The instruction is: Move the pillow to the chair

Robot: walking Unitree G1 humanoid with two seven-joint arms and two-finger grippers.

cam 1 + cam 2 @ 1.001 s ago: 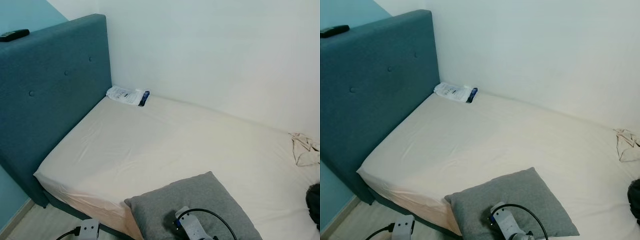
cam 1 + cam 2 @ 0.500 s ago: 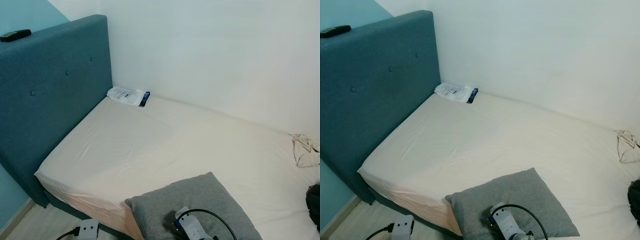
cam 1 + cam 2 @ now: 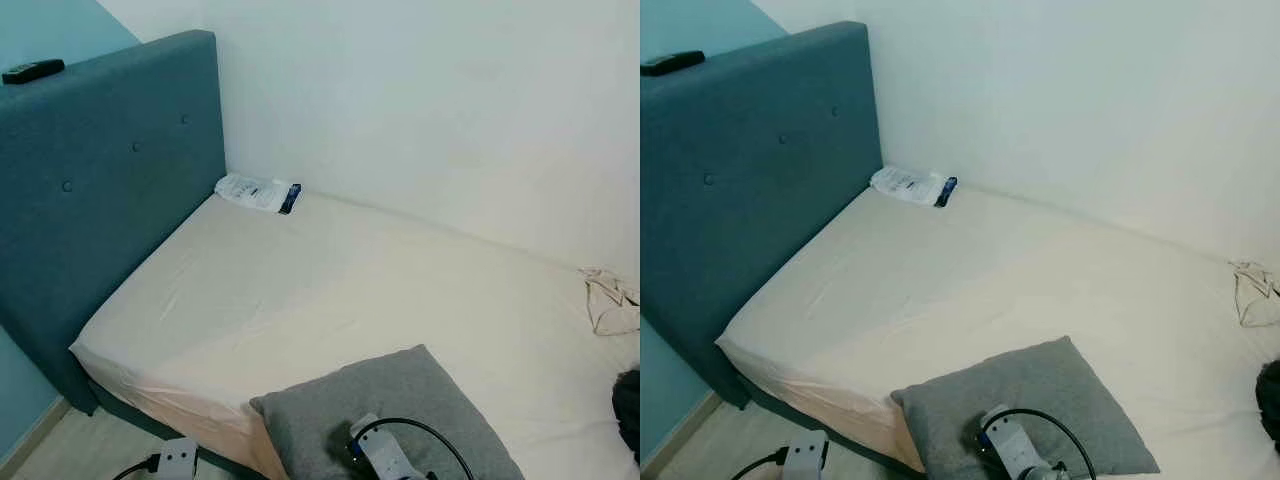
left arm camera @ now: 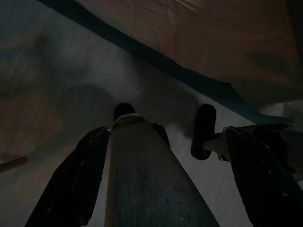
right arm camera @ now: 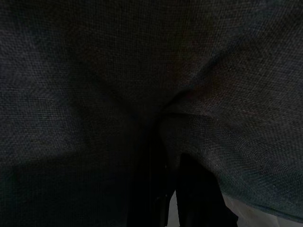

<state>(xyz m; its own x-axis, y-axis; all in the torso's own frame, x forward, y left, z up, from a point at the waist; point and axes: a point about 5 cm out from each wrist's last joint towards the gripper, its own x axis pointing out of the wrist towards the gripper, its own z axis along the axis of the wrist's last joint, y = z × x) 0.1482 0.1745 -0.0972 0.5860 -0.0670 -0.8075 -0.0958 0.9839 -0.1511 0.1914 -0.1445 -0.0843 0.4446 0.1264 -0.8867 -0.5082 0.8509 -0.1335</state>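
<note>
A grey pillow [image 3: 400, 400] lies on the near edge of the bed [image 3: 300, 290], at the bottom middle of the eye views. My right arm's wrist [image 3: 385, 455] with its black cable hovers over the pillow's near part. In the right wrist view dark grey pillow fabric [image 5: 142, 71] bunches into a fold where my right gripper [image 5: 163, 156] is shut on it. My left gripper [image 4: 165, 137] hangs open over the floor beside the bed, and its wrist [image 3: 178, 457] shows at the lower left.
A tall teal headboard [image 3: 90, 200] stands on the left with a black remote [image 3: 33, 71] on top. A white packet [image 3: 257, 192] lies in the far corner by the wall. A crumpled cloth [image 3: 610, 305] and a dark object [image 3: 628, 405] lie at the right edge.
</note>
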